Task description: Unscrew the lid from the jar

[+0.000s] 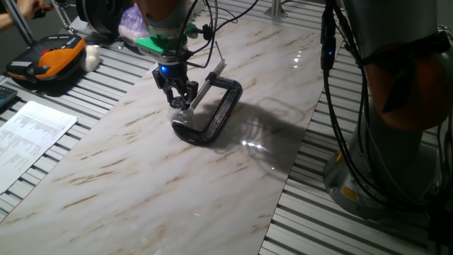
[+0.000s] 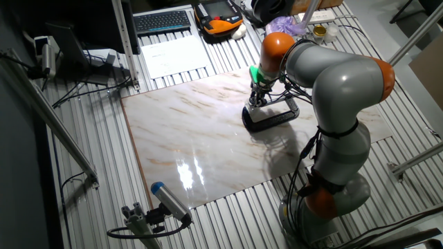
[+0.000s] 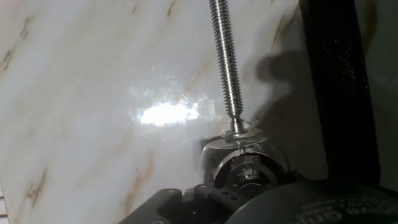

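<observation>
My arm (image 2: 339, 90) is reaching out over the table, bending at the elbow, wrist pointing straight down. My gripper (image 1: 178, 95) is hanging low, fingers (image 1: 170, 88) pointing downward; they are closed on a clear jar.

marble tabletop (image 1: 141, 170), black C-clamp (image 1: 219, 117) on it

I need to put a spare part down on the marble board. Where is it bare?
The board is bare from the clamp to the edge nearest the paper. It is crowded where the gripper holds the jar inside the clamp.
</observation>
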`<act>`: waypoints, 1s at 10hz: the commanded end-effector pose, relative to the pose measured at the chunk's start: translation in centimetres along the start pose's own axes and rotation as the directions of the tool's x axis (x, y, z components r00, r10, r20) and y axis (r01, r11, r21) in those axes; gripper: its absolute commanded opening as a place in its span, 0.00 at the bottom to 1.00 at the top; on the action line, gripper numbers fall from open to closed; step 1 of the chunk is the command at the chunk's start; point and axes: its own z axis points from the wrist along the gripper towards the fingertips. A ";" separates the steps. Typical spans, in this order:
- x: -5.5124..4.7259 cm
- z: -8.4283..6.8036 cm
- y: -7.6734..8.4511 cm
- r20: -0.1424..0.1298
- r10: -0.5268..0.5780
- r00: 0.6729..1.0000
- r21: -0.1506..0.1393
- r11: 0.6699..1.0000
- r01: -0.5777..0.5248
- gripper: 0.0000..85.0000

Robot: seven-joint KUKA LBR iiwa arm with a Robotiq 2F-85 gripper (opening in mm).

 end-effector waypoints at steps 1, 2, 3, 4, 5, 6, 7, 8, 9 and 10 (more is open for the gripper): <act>0.0 0.0 0.0 0.001 -0.011 1.000 0.001 1.000 0.011 0.40; 0.0 0.0 -0.1 0.001 -0.021 1.000 0.001 1.000 0.021 0.40; 0.0 0.0 -0.1 0.002 -0.035 0.999 0.002 0.999 0.035 0.40; 0.0 0.1 -0.1 0.001 -0.044 0.999 0.001 0.999 0.044 0.40; 0.0 0.1 -0.1 0.002 -0.057 0.998 0.001 0.998 0.057 0.40; 0.0 0.0 -0.1 0.002 -0.063 0.998 0.001 0.998 0.063 0.20; 0.0 0.0 -0.1 0.002 -0.070 0.998 0.002 0.998 0.070 0.20; 0.0 0.0 -0.1 0.004 -0.078 0.997 0.004 0.997 0.078 0.20; 0.0 0.0 -0.1 0.004 -0.086 0.996 0.004 0.996 0.086 0.00; 0.0 0.0 -0.2 0.005 -0.093 0.996 0.004 0.996 0.093 0.00</act>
